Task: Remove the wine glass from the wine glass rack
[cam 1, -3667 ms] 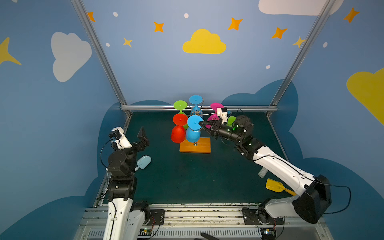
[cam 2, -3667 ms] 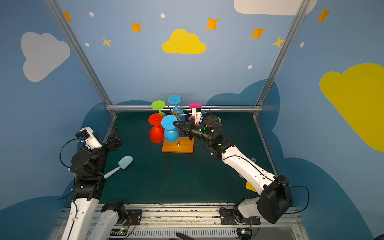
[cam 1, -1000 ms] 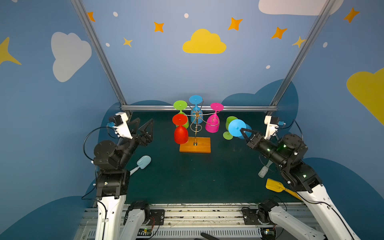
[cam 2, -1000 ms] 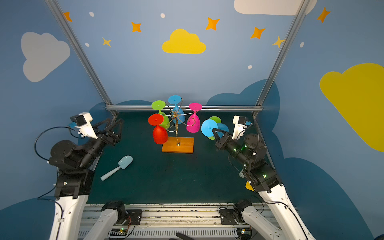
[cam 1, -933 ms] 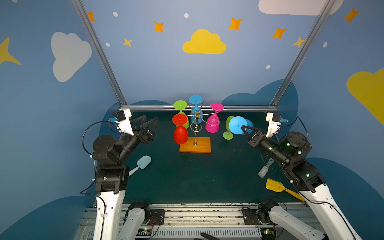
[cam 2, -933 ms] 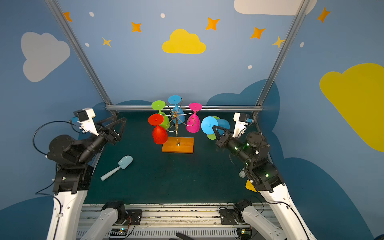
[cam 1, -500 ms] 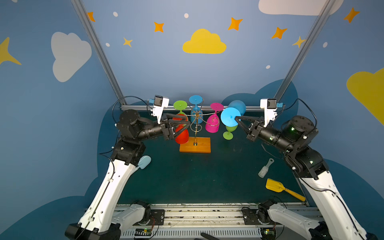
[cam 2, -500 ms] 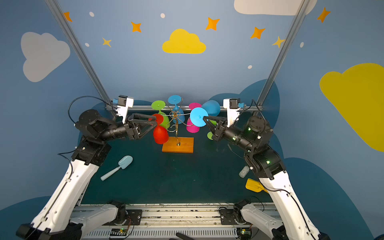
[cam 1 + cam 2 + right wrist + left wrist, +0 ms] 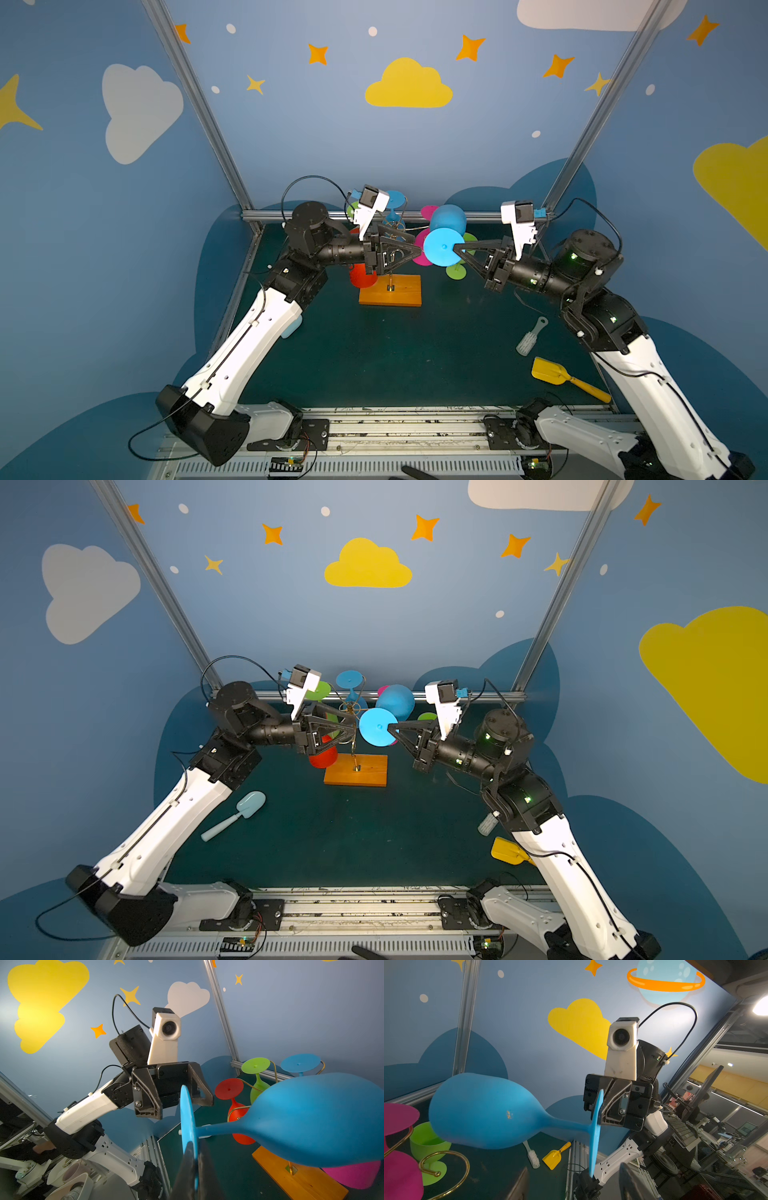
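Glass (image 9: 441, 249): blue wine glass, stem lying sideways, bowl off beside the fingers holding it.
Right gripper (image 9: 454, 248): clamped tight on the glass's foot rim.
Left gripper (image 9: 417, 248): jaws wide, empty, tips facing that foot.
Rack (image 9: 390, 291): below the left gripper's tips, glass clear of it.

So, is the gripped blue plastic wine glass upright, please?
Tipped: the blue wine glass lies sideways, its foot pinched in the right gripper.
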`<state>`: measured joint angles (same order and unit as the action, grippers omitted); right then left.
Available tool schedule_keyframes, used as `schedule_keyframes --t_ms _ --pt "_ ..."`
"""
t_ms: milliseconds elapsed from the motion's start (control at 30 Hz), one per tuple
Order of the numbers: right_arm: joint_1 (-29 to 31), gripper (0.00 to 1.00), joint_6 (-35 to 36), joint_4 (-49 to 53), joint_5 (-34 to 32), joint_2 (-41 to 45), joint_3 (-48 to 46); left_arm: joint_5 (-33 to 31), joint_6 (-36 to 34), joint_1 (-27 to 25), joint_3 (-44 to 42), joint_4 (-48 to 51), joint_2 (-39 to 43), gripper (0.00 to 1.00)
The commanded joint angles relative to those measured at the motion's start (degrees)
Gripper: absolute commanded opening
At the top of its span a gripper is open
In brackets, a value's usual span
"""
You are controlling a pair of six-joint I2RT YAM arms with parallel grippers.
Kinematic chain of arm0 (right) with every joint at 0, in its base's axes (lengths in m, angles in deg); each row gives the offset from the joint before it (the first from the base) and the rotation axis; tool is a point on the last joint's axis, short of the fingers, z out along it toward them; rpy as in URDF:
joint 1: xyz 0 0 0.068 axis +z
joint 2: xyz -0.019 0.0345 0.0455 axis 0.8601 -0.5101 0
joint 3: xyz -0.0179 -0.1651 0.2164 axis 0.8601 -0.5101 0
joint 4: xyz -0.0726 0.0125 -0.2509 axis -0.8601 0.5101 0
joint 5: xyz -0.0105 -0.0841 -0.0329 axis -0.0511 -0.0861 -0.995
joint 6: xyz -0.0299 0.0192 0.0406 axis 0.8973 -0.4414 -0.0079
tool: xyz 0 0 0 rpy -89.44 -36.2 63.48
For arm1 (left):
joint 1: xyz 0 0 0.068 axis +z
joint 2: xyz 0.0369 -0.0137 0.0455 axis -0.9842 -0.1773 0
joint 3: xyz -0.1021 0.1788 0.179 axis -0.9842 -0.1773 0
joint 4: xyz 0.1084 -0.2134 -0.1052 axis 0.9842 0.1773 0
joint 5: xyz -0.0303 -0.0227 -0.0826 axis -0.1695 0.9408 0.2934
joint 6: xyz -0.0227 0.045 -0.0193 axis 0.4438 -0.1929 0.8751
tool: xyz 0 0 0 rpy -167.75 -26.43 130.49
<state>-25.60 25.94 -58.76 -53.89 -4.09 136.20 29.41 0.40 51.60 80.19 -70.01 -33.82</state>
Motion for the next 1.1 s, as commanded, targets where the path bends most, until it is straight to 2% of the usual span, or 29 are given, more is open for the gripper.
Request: schedule_keyframes --t_ms 0,167,567,733,767,833,933,1067 --pt "1.01 0.0 -0.32 -2.91 0.73 -0.58 1.17 1.17 -0.45 -1.36 2.52 -2.4 -0.7 0.68" --pt "1.83 0.0 -0.28 -3.17 0.09 -1.22 1.25 1.65 -0.64 -2.8 3.25 -2.33 -1.78 0.63" --pt "2.69 0.0 -0.27 -3.3 -0.51 -2.54 1.73 3.02 1.24 -3.17 2.9 -4.52 -2.8 0.18" --pt "2.67 0.0 0.37 -2.61 -1.25 -2.29 1.76 2.41 1.53 -3.12 2.58 -4.65 -1.72 0.03" --pt "2.65 0.05 0.74 -2.26 -1.64 -2.0 1.71 2.49 1.85 -3.11 2.55 -4.93 -1.46 0.03" --pt "2.61 0.25 1.99 -1.26 -3.09 -1.12 1.75 2.56 3.38 -2.94 2.37 -5.82 -0.89 0.03" --pt "2.48 0.49 4.52 -0.12 -6.74 1.45 0.62 2.84 6.03 -2.34 2.18 -7.2 -0.27 0.03" --pt "2.32 0.67 9.59 -2.53 -12.61 6.42 -4.1 3.37 10.84 -0.94 1.43 -10.19 0.19 0.03"
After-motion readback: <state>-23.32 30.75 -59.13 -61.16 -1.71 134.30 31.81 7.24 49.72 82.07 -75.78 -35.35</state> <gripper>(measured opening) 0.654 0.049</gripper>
